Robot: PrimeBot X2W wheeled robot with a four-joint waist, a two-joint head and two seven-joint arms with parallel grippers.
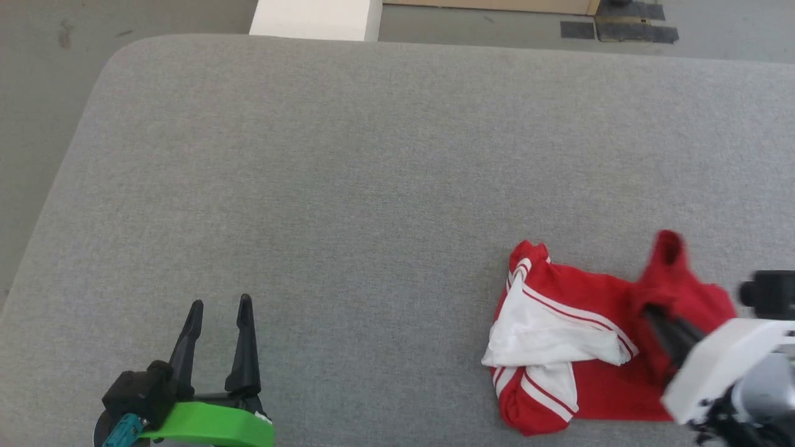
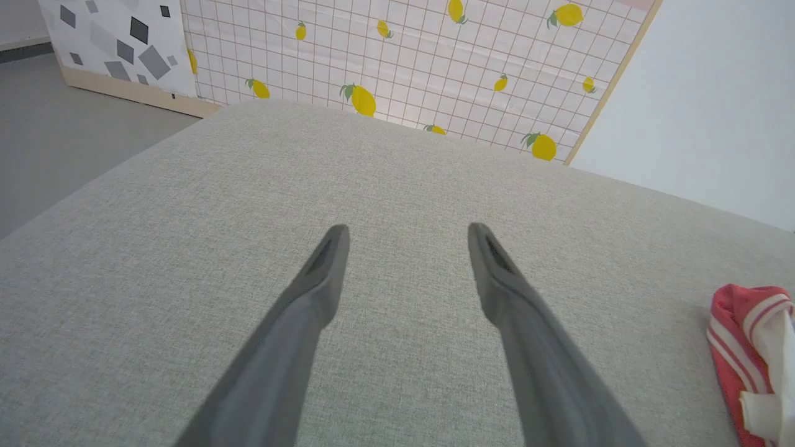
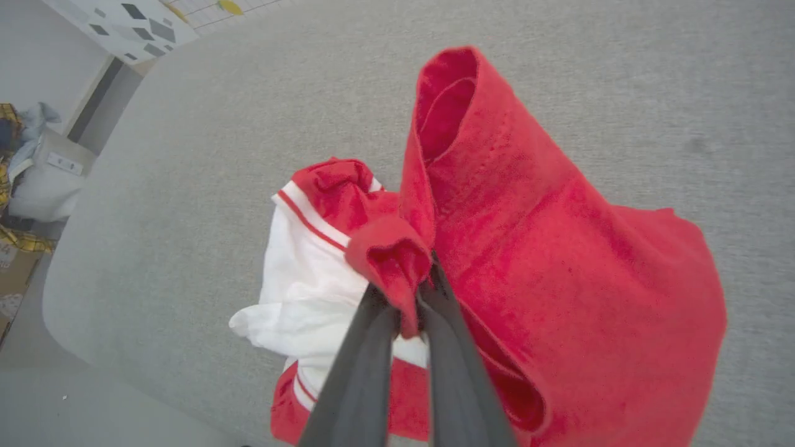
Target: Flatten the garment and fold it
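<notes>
Grey fabric bench (image 1: 372,155) stood on grey floor (image 1: 37,124), lemon-print panel (image 2: 397,68) beyond.
Garment (image 1: 559,335) lay crumpled near right, right pincer (image 3: 407,298) clamped on its red fold; left pincer (image 1: 221,302) apart, near left.

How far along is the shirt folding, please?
Done: nothing yet; the shirt lies crumpled on the table. In hand: the right fingers are shut on a raised red fold; the left fingers are open, empty. Left: spreading flat, then folding.
</notes>
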